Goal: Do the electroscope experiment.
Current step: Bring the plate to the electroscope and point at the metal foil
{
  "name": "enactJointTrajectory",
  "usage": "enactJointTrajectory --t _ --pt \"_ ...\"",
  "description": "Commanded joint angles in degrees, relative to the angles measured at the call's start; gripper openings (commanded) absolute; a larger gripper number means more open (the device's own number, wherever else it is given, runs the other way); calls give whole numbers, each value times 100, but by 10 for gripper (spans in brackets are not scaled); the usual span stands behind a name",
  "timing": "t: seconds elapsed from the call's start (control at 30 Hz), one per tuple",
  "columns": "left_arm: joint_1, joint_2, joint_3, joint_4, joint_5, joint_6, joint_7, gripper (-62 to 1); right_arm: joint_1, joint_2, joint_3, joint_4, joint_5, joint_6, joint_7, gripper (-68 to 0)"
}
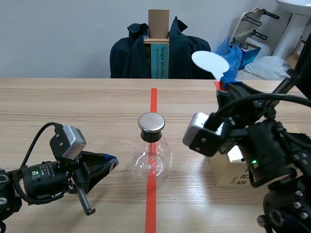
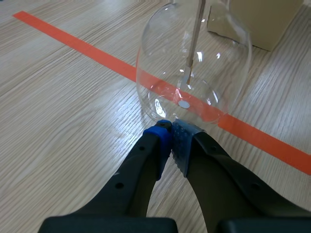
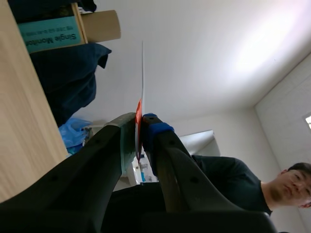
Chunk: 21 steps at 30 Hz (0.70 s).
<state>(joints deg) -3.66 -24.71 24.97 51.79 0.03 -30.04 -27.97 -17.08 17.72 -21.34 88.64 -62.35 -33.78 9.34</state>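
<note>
Electroscope flask (image 1: pixel 152 150) stands mid-bench (image 1: pixel 73 104) on the red tape line (image 1: pixel 151 204). Left fingers (image 2: pixel 155 145) are closed on nothing, tips just beside the flask base. Right fingers (image 3: pixel 158 133) clamp the white paddle (image 1: pixel 210 62) by its red end, held high to the flask's right.

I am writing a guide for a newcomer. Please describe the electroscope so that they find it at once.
Follow the orange-red tape line down the wooden table. The electroscope stands on it: a clear round flask with a metal disc on top, unlike the cardboard box nearby.
</note>
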Motion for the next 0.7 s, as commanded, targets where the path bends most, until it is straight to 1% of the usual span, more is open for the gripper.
enactJointTrajectory --t 0.0,0.07,0.2,0.5,0.67 --pt "-31 9 -50 136 -63 -9 -98 -580 42 -9 74 42 -74 -66 109 -667" --pt "-31 9 -50 136 -63 -9 -98 -580 42 -111 74 -125 -181 -63 227 -667" --pt "-31 9 -50 136 -63 -9 -98 -580 42 -201 74 -382 -234 -61 490 -667" --pt "-31 9 -50 136 -63 -9 -98 -580 39 -219 74 -824 -267 -44 992 -667" --pt "-31 9 -50 136 -63 -9 -98 -580 39 -216 74 -896 -269 -48 1207 -667"
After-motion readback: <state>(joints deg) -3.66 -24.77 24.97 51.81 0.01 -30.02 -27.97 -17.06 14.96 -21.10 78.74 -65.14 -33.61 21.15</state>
